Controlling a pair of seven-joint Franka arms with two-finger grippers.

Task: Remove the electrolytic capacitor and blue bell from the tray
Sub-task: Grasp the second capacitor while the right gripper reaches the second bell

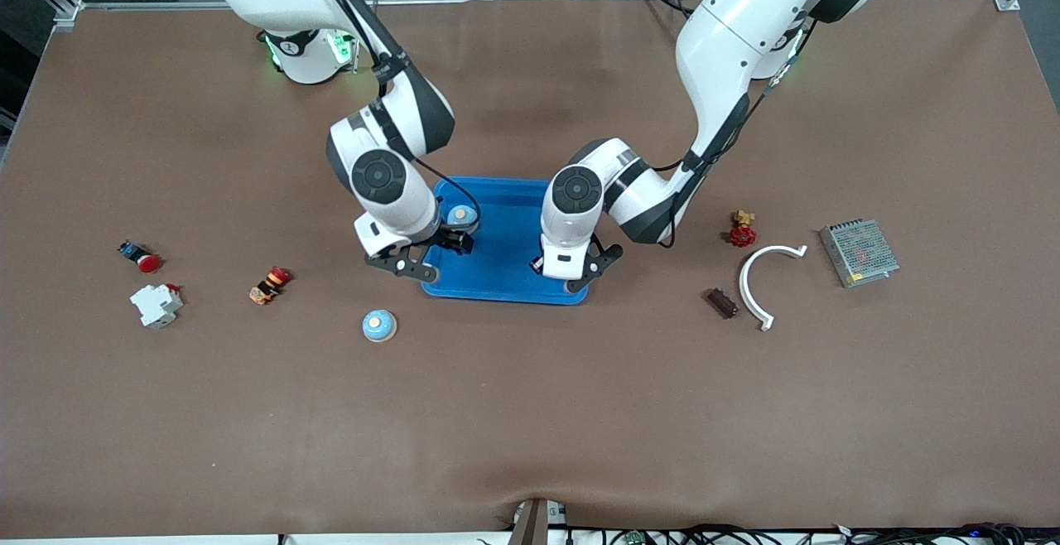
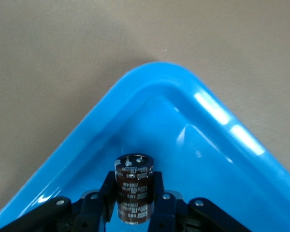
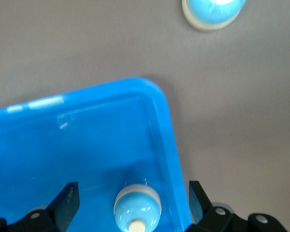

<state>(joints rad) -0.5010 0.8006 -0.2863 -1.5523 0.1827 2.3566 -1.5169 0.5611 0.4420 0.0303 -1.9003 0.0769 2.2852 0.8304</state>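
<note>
A blue tray lies at the table's middle. My left gripper is shut on a dark brown capacitor, which lies on its side just above the tray floor, inside the tray corner nearest the front camera at the left arm's end. My right gripper is open over the tray's end toward the right arm. A light-blue bell sits on the tray floor between its fingers, and neither finger touches it. That bell also shows beside the right hand.
A second blue bell sits on the table nearer the front camera than the tray. Toward the right arm's end lie a red button, a white breaker and an orange part. Toward the left arm's end are a red-handled valve, a white curved piece, a dark block and a metal box.
</note>
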